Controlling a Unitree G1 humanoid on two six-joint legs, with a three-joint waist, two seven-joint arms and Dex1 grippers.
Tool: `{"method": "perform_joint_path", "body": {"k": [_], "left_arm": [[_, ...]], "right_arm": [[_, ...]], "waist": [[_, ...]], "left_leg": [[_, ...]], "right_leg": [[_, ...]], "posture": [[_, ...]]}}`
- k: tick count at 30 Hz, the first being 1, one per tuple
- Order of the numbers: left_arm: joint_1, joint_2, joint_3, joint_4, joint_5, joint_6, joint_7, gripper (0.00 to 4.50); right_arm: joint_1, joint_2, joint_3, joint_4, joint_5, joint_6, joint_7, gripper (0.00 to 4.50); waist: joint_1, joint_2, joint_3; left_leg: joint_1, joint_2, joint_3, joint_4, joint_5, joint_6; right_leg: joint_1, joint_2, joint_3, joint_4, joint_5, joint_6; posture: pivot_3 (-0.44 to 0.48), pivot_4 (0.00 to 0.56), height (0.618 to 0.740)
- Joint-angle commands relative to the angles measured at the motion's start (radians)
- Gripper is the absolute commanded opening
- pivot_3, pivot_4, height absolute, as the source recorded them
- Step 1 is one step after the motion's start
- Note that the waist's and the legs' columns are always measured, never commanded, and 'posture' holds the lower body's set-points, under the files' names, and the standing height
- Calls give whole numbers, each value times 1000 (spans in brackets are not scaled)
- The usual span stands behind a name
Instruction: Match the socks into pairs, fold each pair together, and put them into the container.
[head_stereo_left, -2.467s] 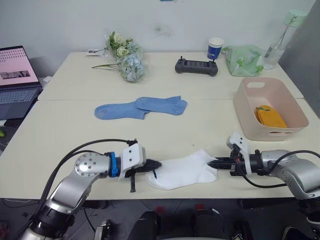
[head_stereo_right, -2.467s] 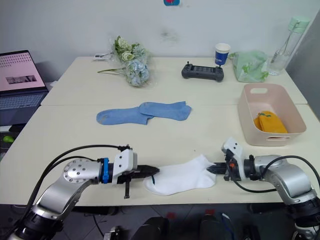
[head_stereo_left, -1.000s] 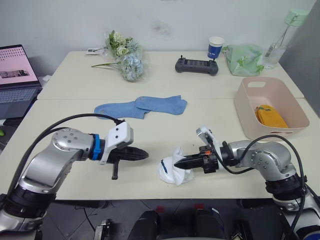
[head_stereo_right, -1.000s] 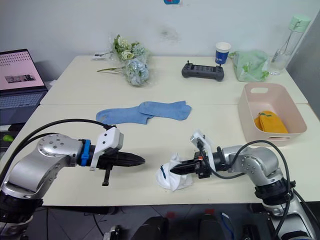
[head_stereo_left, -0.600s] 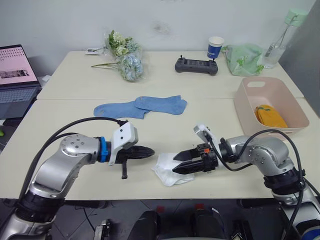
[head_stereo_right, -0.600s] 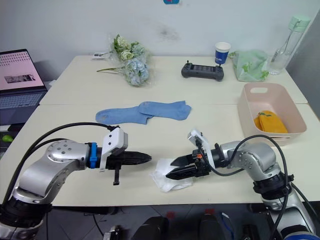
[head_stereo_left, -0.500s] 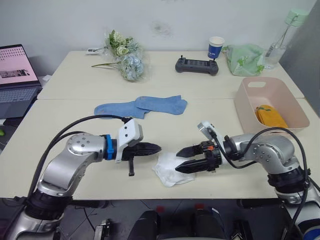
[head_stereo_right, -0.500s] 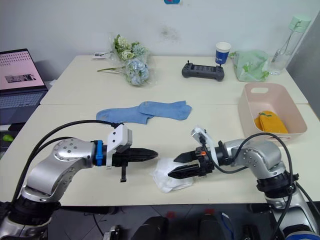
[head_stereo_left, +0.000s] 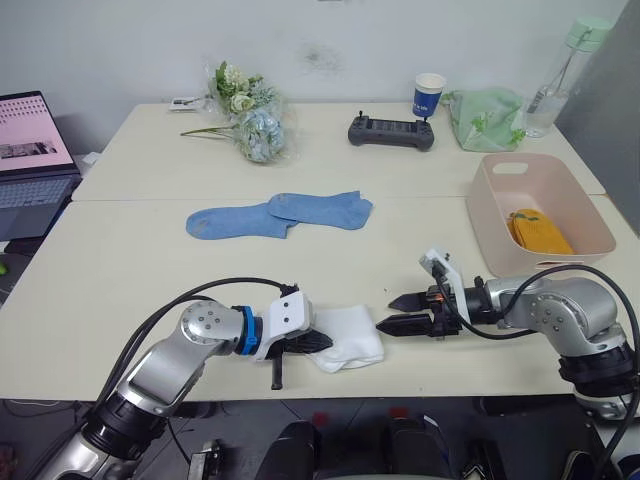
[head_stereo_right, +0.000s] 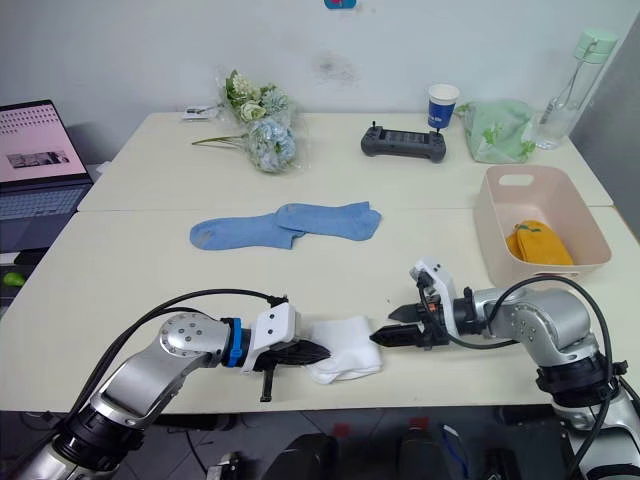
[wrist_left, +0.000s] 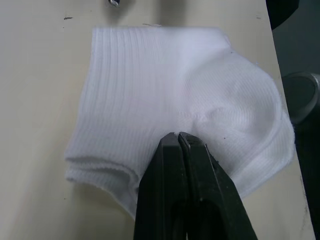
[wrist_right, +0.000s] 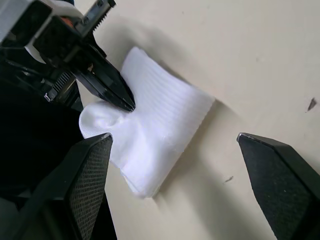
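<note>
My cream table (head_stereo_left: 130, 250) carries folded white socks (head_stereo_left: 345, 347) at its near edge, blue socks (head_stereo_left: 280, 215) mid-table, the pink container (head_stereo_left: 535, 215) at its right edge.

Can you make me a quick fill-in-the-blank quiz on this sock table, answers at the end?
1. The left tool presses its shut fingers on the folded ____ socks.
2. The right tool is ____ and holds nothing.
3. The pink container holds a folded ____ pair.
4. The two ____ socks lie unfolded mid-table.

Answers: white; open; yellow; blue
</note>
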Motion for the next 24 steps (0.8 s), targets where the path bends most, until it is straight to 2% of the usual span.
{"method": "perform_joint_path", "body": {"k": [1, 14, 17, 24], "left_arm": [[9, -1, -17, 67, 56, -27, 10, 0], [41, 2, 15, 36, 46, -26, 36, 0], [47, 8, 34, 23, 24, -12, 33, 0], [56, 3, 40, 13, 26, -12, 39, 0]], "right_arm": [[-32, 39, 41, 15, -12, 18, -11, 4291], [-105, 210, 62, 117, 9, 114, 1, 4291], [-107, 220, 73, 136, -17, 88, 2, 3696], [-98, 220, 72, 146, -28, 65, 7, 1163]], "waist": [[-1, 0, 0], [-3, 1, -1], [-3, 1, -1], [-3, 1, -1]], "left_leg": [[0, 0, 0, 0, 0, 0], [2, 0, 0, 0, 0, 0], [2, 0, -1, 0, 0, 0], [2, 0, 0, 0, 0, 0]], "right_leg": [[0, 0, 0, 0, 0, 0], [1, 1, 0, 0, 0, 0], [1, 1, 0, 0, 0, 0], [1, 1, 0, 1, 0, 0]], "posture": [[0, 150, 740], [0, 150, 740], [0, 150, 740], [0, 150, 740]]}}
